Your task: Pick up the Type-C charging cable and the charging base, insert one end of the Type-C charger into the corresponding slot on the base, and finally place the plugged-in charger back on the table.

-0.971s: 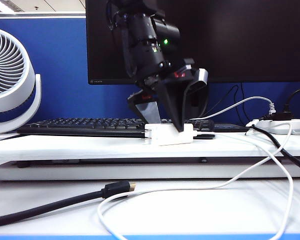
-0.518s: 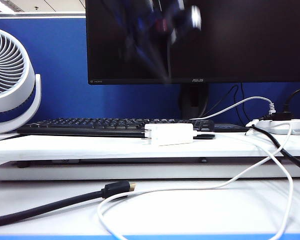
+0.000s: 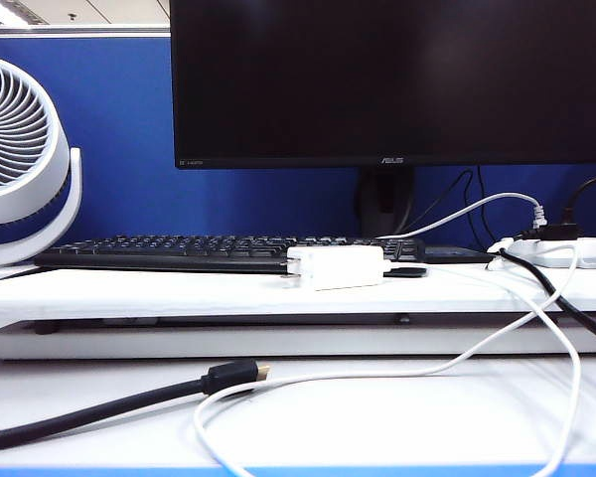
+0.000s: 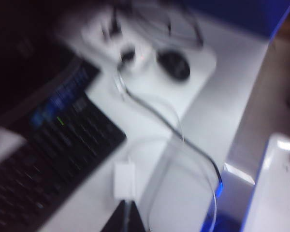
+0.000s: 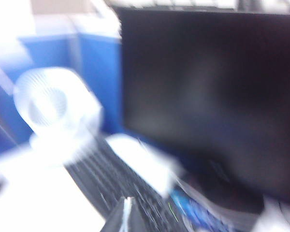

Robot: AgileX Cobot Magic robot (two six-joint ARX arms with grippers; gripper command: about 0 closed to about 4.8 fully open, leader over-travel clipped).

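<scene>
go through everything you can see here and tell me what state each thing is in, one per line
Charging base: lying on the raised shelf, nothing holding it.
Type-C charging cable: one end plugged into the charging base, looped across the table.
Black cable: unplugged, gold tip bare.
Monitor: screen dark.
Fan: no blur on its blades.
Left tool: shut, empty.
Right tool: shut, empty.

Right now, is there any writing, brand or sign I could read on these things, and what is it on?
"ASUS": on the monitor bezel, bottom middle.
A small logo at the monitor bezel's lower left: too small to read.
Keyboard key legends: too small to read.
Charging base and power strip: no readable marking.
Both wrist views: too blurred to read anything.
</scene>
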